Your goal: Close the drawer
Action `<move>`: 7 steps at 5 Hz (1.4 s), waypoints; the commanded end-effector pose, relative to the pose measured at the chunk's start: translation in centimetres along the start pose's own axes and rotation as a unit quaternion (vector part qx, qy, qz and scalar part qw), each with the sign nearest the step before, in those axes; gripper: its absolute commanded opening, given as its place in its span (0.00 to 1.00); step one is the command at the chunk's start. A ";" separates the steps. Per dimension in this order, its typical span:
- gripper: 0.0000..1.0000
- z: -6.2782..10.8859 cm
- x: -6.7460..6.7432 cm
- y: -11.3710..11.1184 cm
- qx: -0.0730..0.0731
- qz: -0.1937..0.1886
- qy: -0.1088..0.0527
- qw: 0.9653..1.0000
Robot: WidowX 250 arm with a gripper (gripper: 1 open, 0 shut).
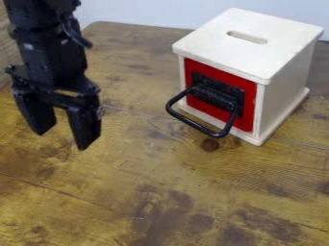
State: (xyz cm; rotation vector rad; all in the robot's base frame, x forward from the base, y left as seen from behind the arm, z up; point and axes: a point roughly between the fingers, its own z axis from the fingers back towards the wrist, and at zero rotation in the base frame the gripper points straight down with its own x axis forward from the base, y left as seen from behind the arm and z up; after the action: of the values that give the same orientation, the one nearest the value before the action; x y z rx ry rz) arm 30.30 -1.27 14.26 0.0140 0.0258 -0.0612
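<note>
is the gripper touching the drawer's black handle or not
Apart: in the camera view, bare wooden tabletop shows plainly between the gripper and the drawer's black handle.

My fingers and the whole gripper [62, 120] are black, and so is my arm [49, 48]. The drawer [220, 92] has a bright red front around a black centre panel, and its loop handle [203, 125] is black too. The box [276, 72] is a pale, plain cream. Below me, the tabletop [141, 192] is brown wood, mottled with streaky grain and dark blotches, shading to golden tan in places. The background [154, 12] is whitish.
</note>
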 end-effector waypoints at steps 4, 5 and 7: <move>1.00 -2.6 0.9 2.5 0.013 0.040 -0.019 0.999; 1.00 -3.2 1.6 2.1 0.016 0.046 -0.008 0.999; 1.00 -3.3 2.1 0.3 0.023 0.000 -0.002 1.000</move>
State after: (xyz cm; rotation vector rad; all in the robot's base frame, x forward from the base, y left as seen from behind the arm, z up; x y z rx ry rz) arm 31.79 -0.75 9.56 0.0532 0.0686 -0.0412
